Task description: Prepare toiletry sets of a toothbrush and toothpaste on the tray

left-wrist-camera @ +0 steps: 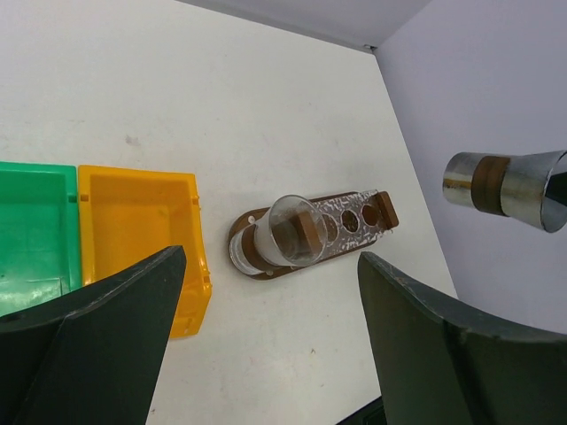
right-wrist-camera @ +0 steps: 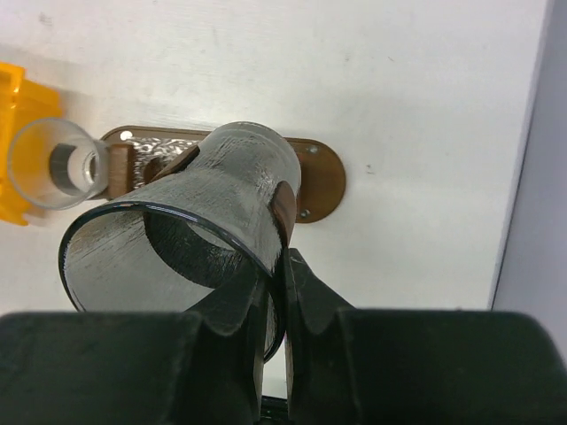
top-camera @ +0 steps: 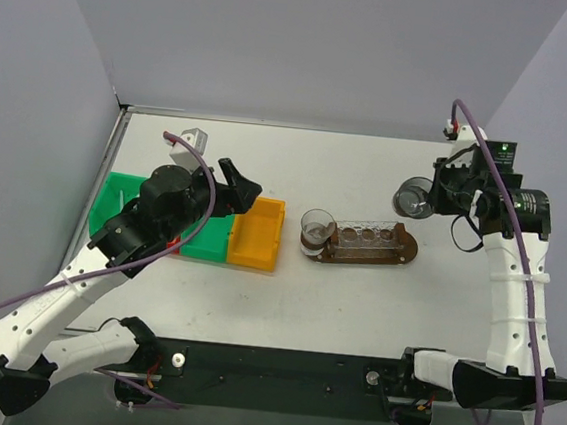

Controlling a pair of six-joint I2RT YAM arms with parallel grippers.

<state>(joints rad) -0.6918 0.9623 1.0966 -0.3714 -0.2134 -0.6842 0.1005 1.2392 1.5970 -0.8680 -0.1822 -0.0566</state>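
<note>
The dark-brown tray (top-camera: 408,247) (left-wrist-camera: 387,210) (right-wrist-camera: 323,181) lies mid-table with round holes along it. A clear cup (top-camera: 316,228) (left-wrist-camera: 292,232) (right-wrist-camera: 53,164) stands on its left end. A second glass cup (top-camera: 412,200) (left-wrist-camera: 505,184) (right-wrist-camera: 204,221) hangs in the air above the tray's right end, with my right gripper (top-camera: 432,198) (right-wrist-camera: 283,257) shut on its rim. Over the yellow bin, left of the tray, my left gripper (top-camera: 248,191) (left-wrist-camera: 271,253) stands wide open and holds nothing. No toothbrush or toothpaste shows in any view.
A yellow bin (top-camera: 258,232) (left-wrist-camera: 133,221) and a green bin (top-camera: 124,197) (left-wrist-camera: 31,230) sit side by side left of the tray, partly under my left arm. A small pale block (top-camera: 192,138) sits on my left arm. Grey walls close in on both sides.
</note>
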